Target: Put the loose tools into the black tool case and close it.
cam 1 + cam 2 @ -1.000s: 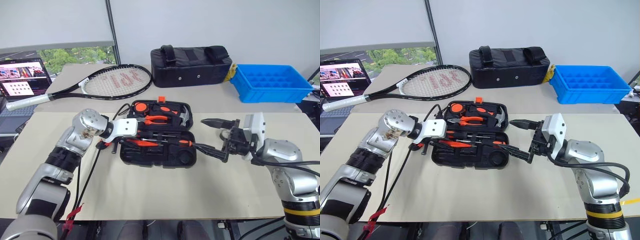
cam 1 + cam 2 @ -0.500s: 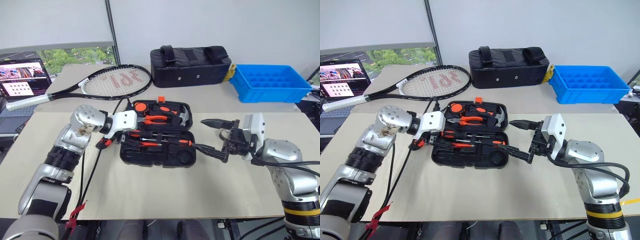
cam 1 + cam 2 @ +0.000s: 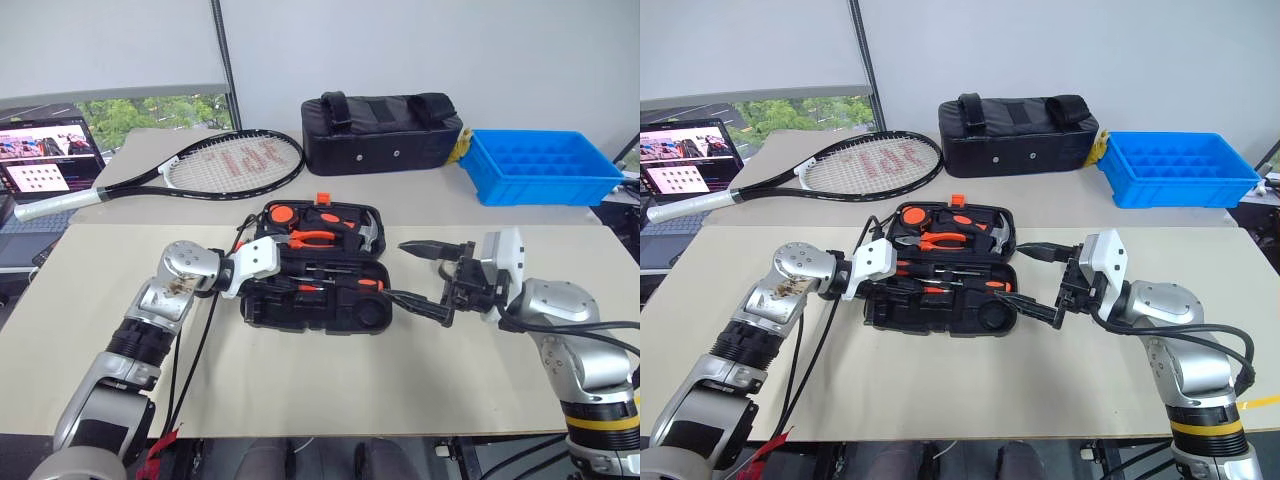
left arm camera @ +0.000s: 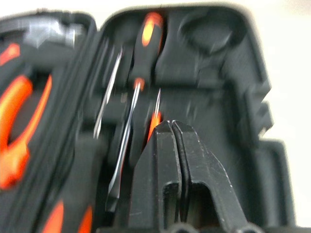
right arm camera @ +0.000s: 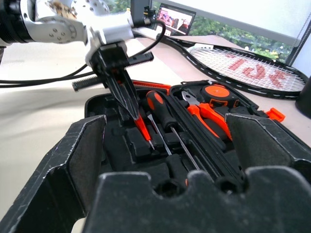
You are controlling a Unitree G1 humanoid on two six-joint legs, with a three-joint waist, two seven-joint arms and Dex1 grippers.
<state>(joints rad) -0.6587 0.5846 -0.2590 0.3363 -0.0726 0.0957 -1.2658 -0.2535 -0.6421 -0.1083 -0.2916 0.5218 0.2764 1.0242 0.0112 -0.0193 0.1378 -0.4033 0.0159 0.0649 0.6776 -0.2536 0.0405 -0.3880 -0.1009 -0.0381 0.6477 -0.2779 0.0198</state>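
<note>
The black tool case (image 3: 300, 316) lies open on the tan table with its lid laid back. The lid half holds orange-handled pliers (image 3: 312, 237). An orange-and-black screwdriver (image 5: 158, 104) and a slim orange screwdriver (image 5: 142, 128) lie in recesses of the near half. My left gripper (image 5: 133, 116) reaches in from the case's left side. Its fingers are shut together and its tip rests on the slim orange screwdriver (image 4: 154, 124). My right gripper (image 3: 393, 269) hovers at the case's right end, open wide and holding nothing.
A tennis racket (image 3: 230, 160), a black fabric bag (image 3: 385, 130) and a blue bin (image 3: 545, 165) stand on the far table. A laptop (image 3: 45, 160) sits at far left. Black cables (image 3: 190, 340) trail beside my left arm.
My left gripper rose toward the lid half, then came down into the near half, and its fingers closed. The right arm has not moved.
</note>
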